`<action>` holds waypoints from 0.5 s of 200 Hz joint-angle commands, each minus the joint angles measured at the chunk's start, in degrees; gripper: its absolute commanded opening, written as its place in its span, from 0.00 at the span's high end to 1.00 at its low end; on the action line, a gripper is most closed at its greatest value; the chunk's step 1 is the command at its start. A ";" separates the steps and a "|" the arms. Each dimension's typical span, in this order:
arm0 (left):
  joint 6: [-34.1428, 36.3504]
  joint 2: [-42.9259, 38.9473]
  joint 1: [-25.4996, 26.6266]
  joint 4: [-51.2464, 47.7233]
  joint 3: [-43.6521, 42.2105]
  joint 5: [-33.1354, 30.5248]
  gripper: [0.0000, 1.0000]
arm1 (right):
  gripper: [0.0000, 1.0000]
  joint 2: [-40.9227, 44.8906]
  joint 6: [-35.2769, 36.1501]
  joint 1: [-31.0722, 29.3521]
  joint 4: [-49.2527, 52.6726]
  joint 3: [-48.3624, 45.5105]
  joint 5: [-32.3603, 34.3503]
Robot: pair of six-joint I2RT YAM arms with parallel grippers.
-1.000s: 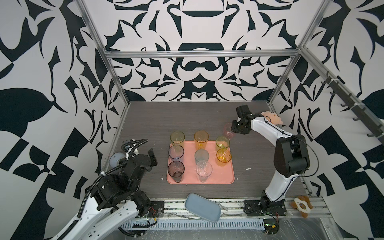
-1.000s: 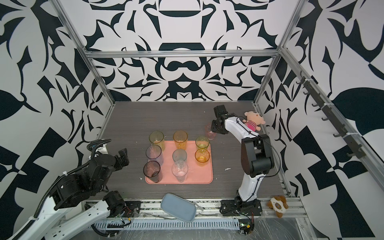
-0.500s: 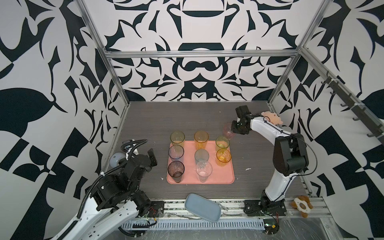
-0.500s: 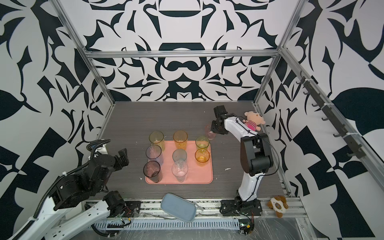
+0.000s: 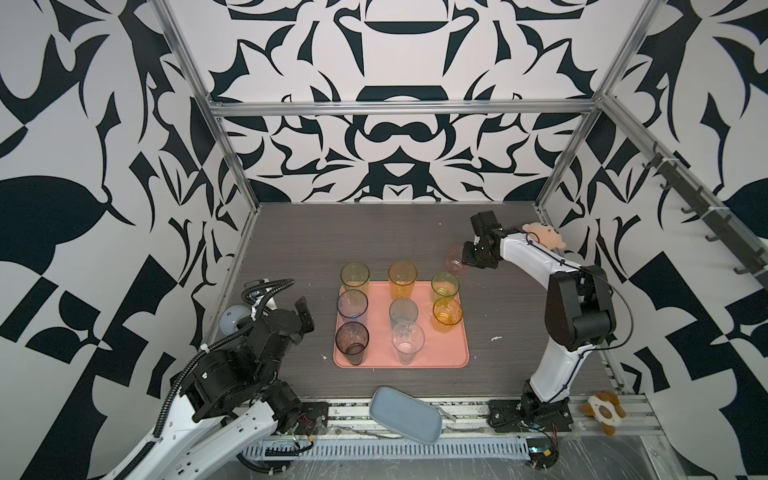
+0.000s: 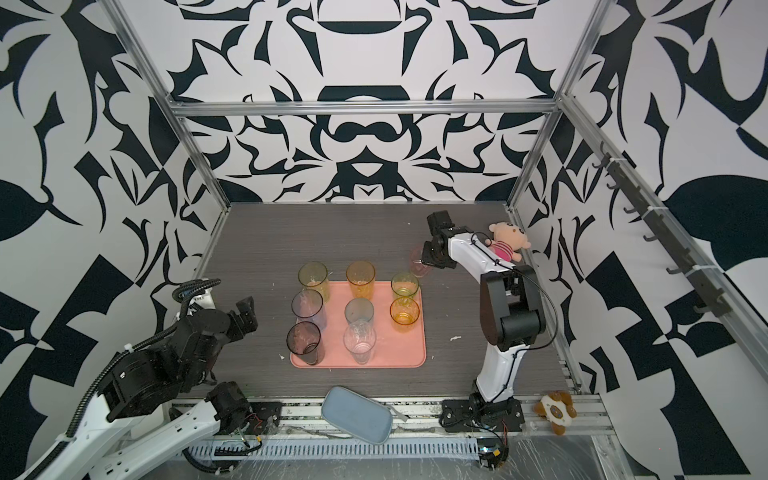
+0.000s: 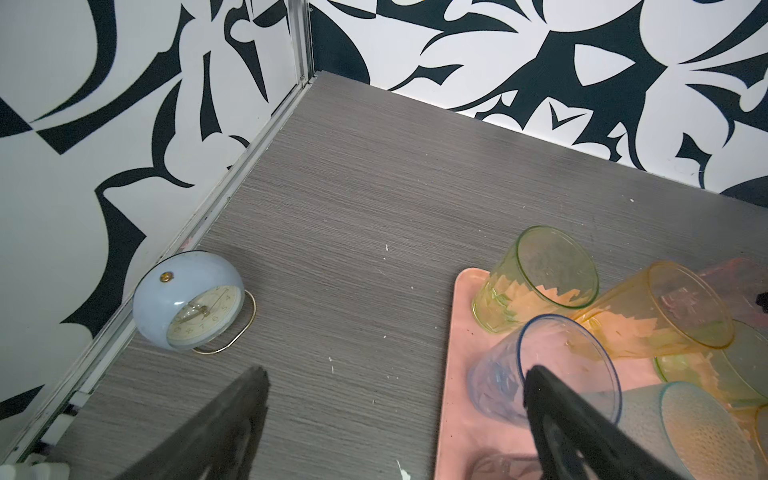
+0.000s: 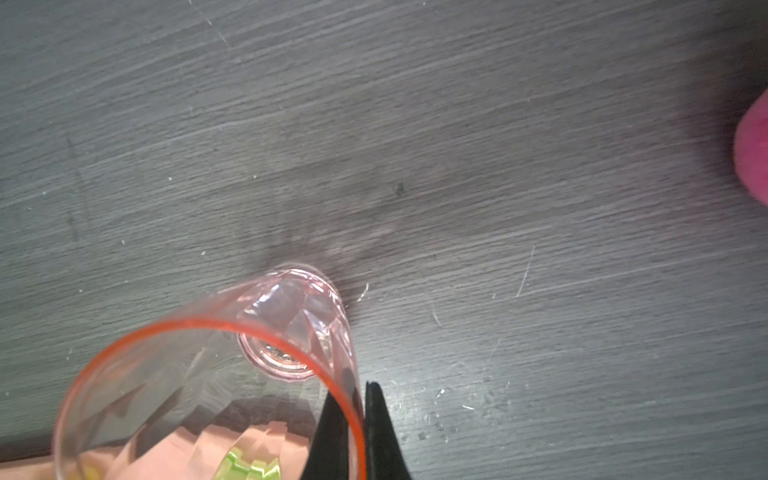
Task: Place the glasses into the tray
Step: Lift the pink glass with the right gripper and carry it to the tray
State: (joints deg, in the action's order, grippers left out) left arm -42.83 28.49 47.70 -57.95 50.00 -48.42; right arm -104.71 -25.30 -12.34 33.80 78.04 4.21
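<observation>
Now pinching the pink glass (image 8: 299,316) at its rim with the right gripper (image 8: 360,392) — clamped narrow on the wall, with one finger inside and one outside. Off the tray (image 5: 419,365), over the table (image 5: 374,232) just beyond the far right corner and just beside the green glass (image 5: 444,284). Cannot tell from any view whether resting on the wood or raised off it.

Left gripper (image 7: 395,370): spread wide, gripping nothing, poised left of the tray and apart from it. Seen from its wrist camera with one finger crossing the blue glass (image 7: 498,382) in the picture only — apart from it in both top views.

Already standing in the tray, eight in three rows. Along the far edge: yellow-green glass (image 5: 354,274), amber glass (image 5: 402,274), then the green one at the right end. Across the middle: the blue one, teal glass (image 5: 403,309), orange glass (image 5: 447,316). Along the near edge: grey glass (image 5: 352,338) and clear glass (image 5: 407,343), with bare tray to their right.

Elsewhere: clock (image 7: 189,303) against the left wall; dish (image 5: 405,415) on the front rail; doll (image 6: 507,245) by the right wall, behind the right arm.
</observation>
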 commanded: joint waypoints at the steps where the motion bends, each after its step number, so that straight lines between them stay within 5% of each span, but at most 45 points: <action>1: -0.59 -1.01 0.37 -0.89 -0.52 -0.88 0.01 | 1.00 3.63 0.79 0.30 2.58 2.77 3.33; 100: -0.81 -2.46 0.55 -0.98 -0.60 -0.79 0.01 | 1.00 21.33 2.68 0.33 15.78 -0.76 11.53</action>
State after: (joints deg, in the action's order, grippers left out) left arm -42.85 27.29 48.03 -57.95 50.00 -48.45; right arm -89.41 -23.40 -12.34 44.82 78.37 13.10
